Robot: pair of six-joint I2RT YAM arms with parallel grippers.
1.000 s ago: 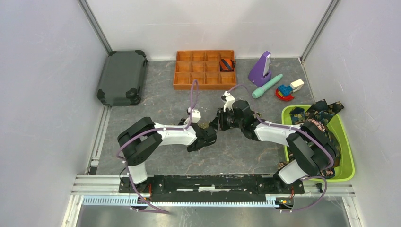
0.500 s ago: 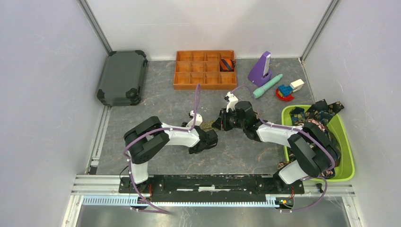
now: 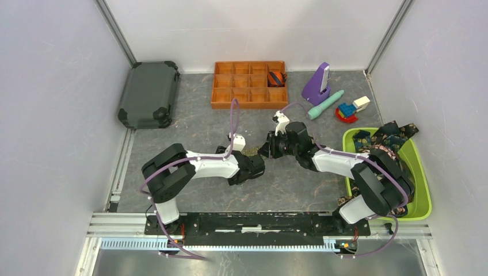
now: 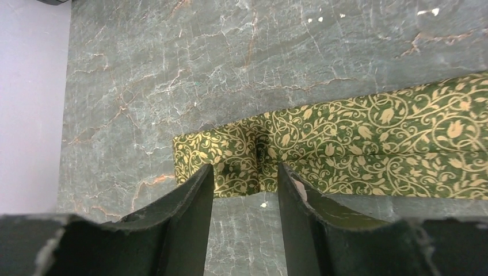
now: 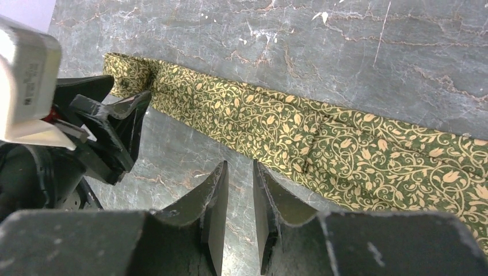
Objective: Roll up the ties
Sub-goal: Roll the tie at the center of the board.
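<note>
At the middle of the grey marbled table (image 3: 195,126), the olive-green tie (image 4: 374,144) is lying flat, stretching away toward the right side. Its gold vine-and-tulip print is showing clearly in both wrist views. Its narrow end is doubled over on itself in a short fold.

The left gripper (image 4: 244,172) is hovering right at that folded end with its fingers spread apart. The fold is sitting at the gap between the tips, and neither finger is visibly pinching the cloth. The right gripper (image 5: 239,167) is slanting leftward beside the tie's long edge, a little further along the strip. Its fingers are standing only narrowly parted, with bare table showing between them and nothing in their hold.

In the right wrist view, a white block (image 5: 26,75) on the left arm is carrying a small printed label, but its writing is too small to read. No other lettering is showing anywhere.

Further ties (image 3: 382,138), dark and patterned, are heaping up in the lime-green bin (image 3: 423,190) at the right edge, some draping over its rim. One orange-navy striped tie (image 3: 277,77), already rolled, is sitting in the right-hand compartment of the orange tray's middle row. A dark case (image 3: 148,94) is lying at the far left. A purple stand (image 3: 317,83), a teal stick (image 3: 325,104) and some toy blocks (image 3: 348,109) are sitting near the far right.
</note>
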